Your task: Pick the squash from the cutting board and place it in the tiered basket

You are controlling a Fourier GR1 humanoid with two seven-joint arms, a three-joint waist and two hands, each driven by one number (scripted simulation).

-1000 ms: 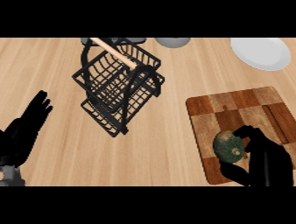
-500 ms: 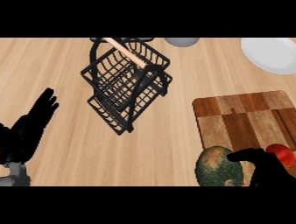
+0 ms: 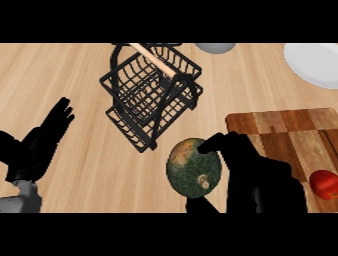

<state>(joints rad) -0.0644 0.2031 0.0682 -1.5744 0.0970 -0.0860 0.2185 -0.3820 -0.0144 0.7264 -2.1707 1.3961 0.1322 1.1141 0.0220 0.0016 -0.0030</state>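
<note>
Right hand fingers curled round squash, left of cutting board, near tiered basket; left hand released.

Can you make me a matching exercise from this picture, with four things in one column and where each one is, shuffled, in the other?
Things:
1. squash
2. tomato
3. white plate
4. left hand

Places or states:
A. on the cutting board
B. open at the view's left edge, holding nothing
C. held in the right hand, just left of the board
D. on the counter at upper right, beyond the board

Pairs: 1-C, 2-A, 3-D, 4-B
</note>
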